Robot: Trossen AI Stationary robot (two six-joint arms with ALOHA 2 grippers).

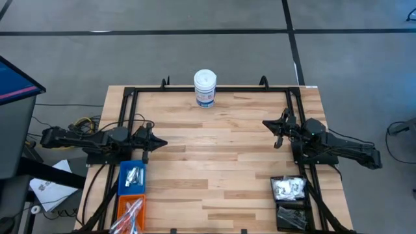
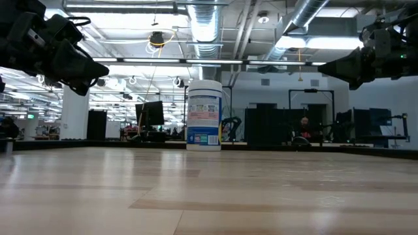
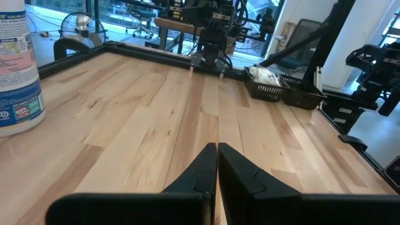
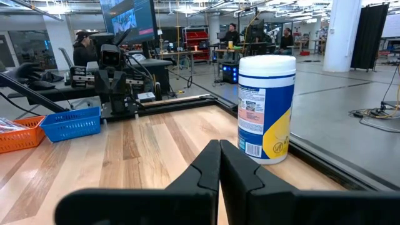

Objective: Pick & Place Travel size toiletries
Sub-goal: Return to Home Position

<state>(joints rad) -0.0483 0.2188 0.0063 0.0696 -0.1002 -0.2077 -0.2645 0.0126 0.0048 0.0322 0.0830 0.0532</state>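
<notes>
Left claw (image 1: 162, 143) fingers pressed together, holding nothing, over table (image 1: 214, 169) left edge; right claw (image 1: 266, 123) same, right edge; toiletries (image 1: 134, 175) in blue bin (image 1: 121, 182), black bin (image 1: 272, 188)

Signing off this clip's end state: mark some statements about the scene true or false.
1. Both grippers are shut and empty. True: the left gripper and the right gripper each have their fingers closed with nothing between them.
2. The canister lies on its side. False: the canister stands upright at the table's far edge.
3. The blue bin holds silver tubes. True: the tubes lie in the blue bin.
4. The black bins sit on the left gripper's side. False: the black bins are on the right gripper's side.
5. The orange bin sits next to the blue bin. True: see the orange bin.
</notes>
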